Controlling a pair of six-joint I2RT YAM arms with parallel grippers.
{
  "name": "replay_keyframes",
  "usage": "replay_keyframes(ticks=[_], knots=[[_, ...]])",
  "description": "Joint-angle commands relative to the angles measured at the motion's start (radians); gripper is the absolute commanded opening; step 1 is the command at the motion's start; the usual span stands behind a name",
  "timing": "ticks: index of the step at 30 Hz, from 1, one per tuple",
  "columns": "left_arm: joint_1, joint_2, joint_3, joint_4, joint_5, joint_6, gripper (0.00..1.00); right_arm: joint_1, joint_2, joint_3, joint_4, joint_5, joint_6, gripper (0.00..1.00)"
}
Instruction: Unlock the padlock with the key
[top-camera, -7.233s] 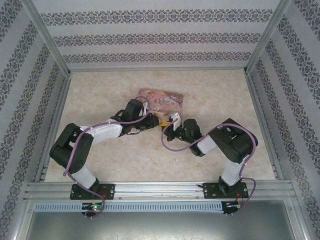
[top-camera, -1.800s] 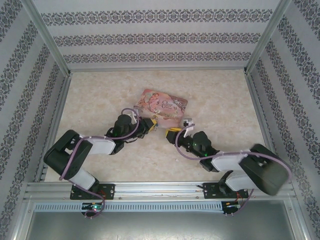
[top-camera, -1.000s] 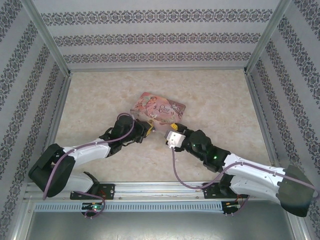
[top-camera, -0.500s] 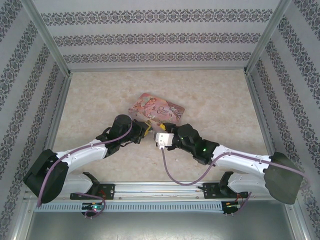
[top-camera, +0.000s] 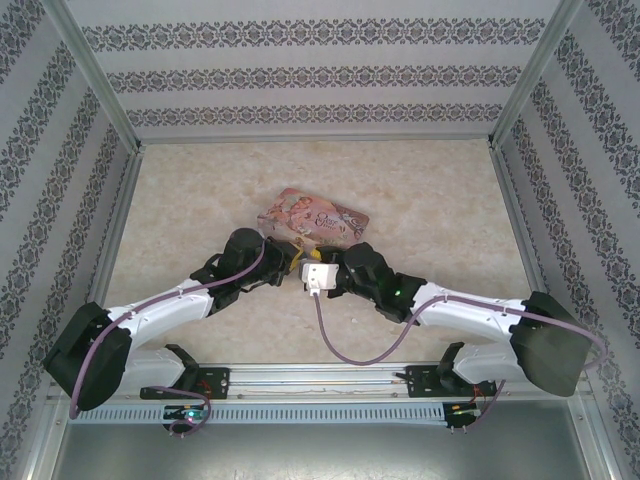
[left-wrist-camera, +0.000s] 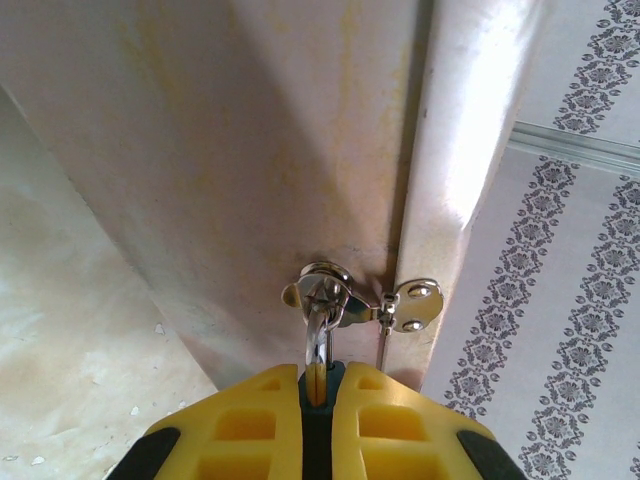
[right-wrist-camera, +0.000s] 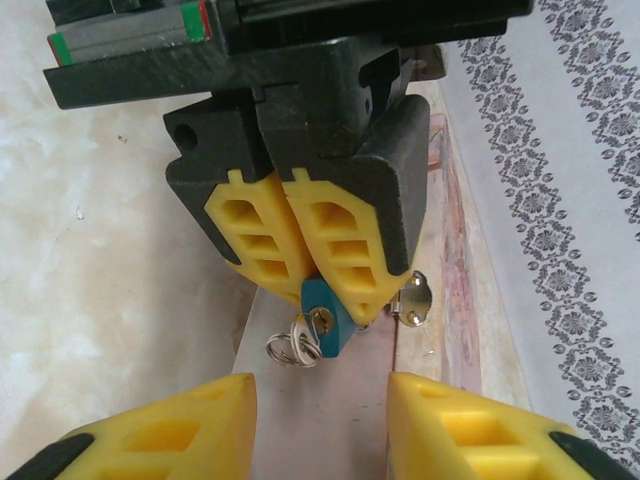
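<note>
In the right wrist view the teal-blue padlock (right-wrist-camera: 326, 318) is pinched between the yellow fingers (right-wrist-camera: 345, 245) of my left gripper (right-wrist-camera: 335, 292), its brass keyhole facing the camera. The key (right-wrist-camera: 303, 335) and its wire ring hang at the keyhole; I cannot tell how deep the key sits. My right gripper (right-wrist-camera: 320, 388) is open just short of them, one finger on each side. In the left wrist view my left gripper (left-wrist-camera: 317, 372) is shut on the padlock, whose metal loop (left-wrist-camera: 318, 335) passes through the tin's clasp (left-wrist-camera: 412, 305).
The pink illustrated tin (top-camera: 318, 214) lies mid-table just beyond both grippers, which meet at its near edge. Its pale side wall (left-wrist-camera: 250, 150) looms close in the left wrist view. Patterned walls and metal rails (top-camera: 110, 230) border the table.
My right gripper has risen, turned and opened near the padlock. The left gripper has closed on the padlock. The tin has shifted slightly left.
</note>
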Motion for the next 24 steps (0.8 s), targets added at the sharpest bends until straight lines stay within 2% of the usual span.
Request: replay_keyframes(ticks=[1, 6, 14, 24], knots=[[-0.016, -0.034, 0.035, 0.008, -0.007, -0.017, 0.0, 0.015, 0.019, 0.035, 0.014, -0.013, -0.008, 0.36], [-0.018, -0.038, 0.029, 0.011, -0.007, -0.021, 0.0, 0.018, 0.042, 0.048, 0.018, -0.003, -0.006, 0.29], [-0.02, -0.047, 0.022, 0.013, -0.008, -0.022, 0.0, 0.023, 0.077, 0.067, 0.037, 0.011, -0.009, 0.27], [-0.021, -0.051, 0.016, 0.014, -0.011, -0.022, 0.0, 0.023, 0.098, 0.074, 0.045, 0.023, -0.011, 0.19]])
